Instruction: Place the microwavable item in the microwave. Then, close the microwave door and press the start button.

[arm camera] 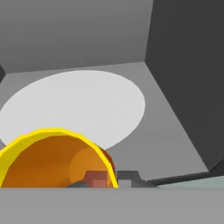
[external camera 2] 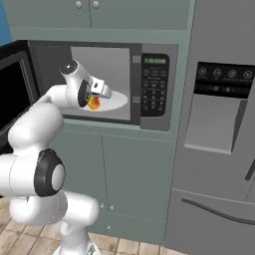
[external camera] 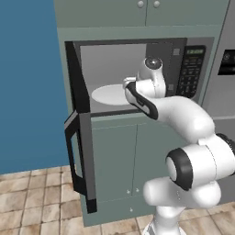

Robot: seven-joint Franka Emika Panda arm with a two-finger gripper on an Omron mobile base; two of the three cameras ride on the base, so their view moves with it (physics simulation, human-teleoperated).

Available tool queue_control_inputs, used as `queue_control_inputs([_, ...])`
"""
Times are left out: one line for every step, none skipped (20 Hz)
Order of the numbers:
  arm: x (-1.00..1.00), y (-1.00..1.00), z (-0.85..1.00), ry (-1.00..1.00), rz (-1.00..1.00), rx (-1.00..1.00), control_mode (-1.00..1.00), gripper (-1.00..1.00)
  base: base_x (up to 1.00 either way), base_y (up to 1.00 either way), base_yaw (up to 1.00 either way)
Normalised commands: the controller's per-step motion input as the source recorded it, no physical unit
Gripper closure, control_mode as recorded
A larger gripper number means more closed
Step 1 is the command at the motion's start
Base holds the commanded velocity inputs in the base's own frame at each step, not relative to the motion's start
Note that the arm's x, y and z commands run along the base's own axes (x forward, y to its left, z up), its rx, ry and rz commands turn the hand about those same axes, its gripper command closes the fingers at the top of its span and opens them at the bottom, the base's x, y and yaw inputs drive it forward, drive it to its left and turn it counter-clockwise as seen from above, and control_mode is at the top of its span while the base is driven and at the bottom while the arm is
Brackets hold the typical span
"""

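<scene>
The microwave (external camera: 190,69) stands open, its grey inside and white turntable (external camera: 106,94) showing. The microwave door (external camera: 81,142) swings out to the left, handle toward me. My gripper (external camera 2: 95,101) reaches into the opening and is shut on the microwavable item (external camera 2: 93,104), a small yellow cup with a red-orange mark. In the hand view the cup (arm camera: 48,159) sits right at the fingertips, its orange inside facing the camera, just before the near edge of the turntable (arm camera: 83,105). Whether the cup touches the floor of the oven is hidden by the hand.
A grey fridge with a dispenser panel (external camera 2: 219,99) stands right of the microwave. Green cabinet doors (external camera: 114,156) run below it and more cabinets (external camera 2: 99,12) above. The open door (external camera 2: 12,89) juts out at the left, over the tiled floor (external camera: 36,202).
</scene>
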Motion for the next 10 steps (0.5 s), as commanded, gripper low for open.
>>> queue_control_inputs([0.64,0.0,-0.29,0.02,0.0,0.0,-1.0,1.0,0.0,0.0,0.0])
queue_control_inputs([0.62,0.06,-0.35,0.03,0.0,0.0,-1.0,1.0,0.0,0.0,0.0])
queue_control_inputs([0.62,0.09,-0.38,0.05,0.0,0.0,-1.0,1.0,0.0,0.0,0.0])
queue_control_inputs([0.61,0.06,-0.38,0.07,0.0,0.0,-1.0,1.0,0.0,0.0,0.0])
queue_control_inputs([0.63,0.04,-0.36,0.07,0.0,0.0,-1.0,1.0,0.0,0.0,0.0])
queue_control_inputs([0.63,0.08,-0.36,0.08,0.0,0.0,-1.0,1.0,0.0,0.0,0.0])
queue_control_inputs([0.62,0.07,-0.33,0.07,0.0,0.0,-1.0,1.0,0.0,0.0,0.0])
queue_control_inputs([0.61,0.07,-0.32,0.08,0.0,0.0,-1.0,1.0,0.0,0.0,0.0])
queue_control_inputs([0.6,0.05,-0.34,0.08,0.0,0.0,-1.0,1.0,0.0,0.0,0.0])
queue_control_inputs([0.61,0.04,-0.36,0.07,0.0,0.0,-1.0,1.0,0.0,0.0,0.0])
